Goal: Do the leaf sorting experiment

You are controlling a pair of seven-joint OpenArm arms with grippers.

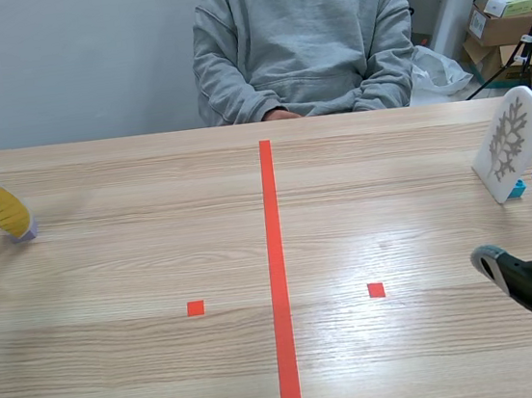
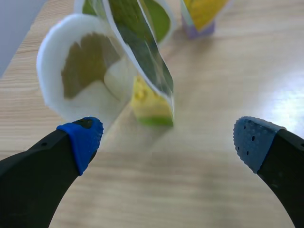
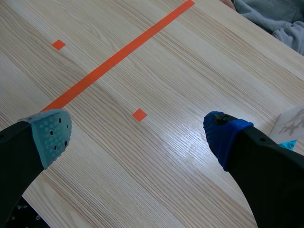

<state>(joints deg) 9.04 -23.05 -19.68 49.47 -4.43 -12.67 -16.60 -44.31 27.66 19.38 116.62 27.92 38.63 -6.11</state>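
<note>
The left pincer [image 2: 167, 138] is held open, and a cluster of leaf cards is seen just ahead of it: a white card with an olive leaf [image 2: 85, 78] ahead of one finger, a green leaf card [image 2: 142, 57] on a yellow-green stand [image 2: 151, 108] ahead of the gap, and a yellow leaf card [image 2: 203, 12] farther off. The right pincer [image 3: 137, 135] is likewise spread open above the bare surface [image 3: 190, 85], with a white leaf card [image 3: 292, 124] just beyond its blue-padded finger.

A person [image 1: 300, 39] in a grey sweatshirt sits across the wooden table [image 1: 122, 372], with cardboard boxes [image 1: 506, 31] behind.
</note>
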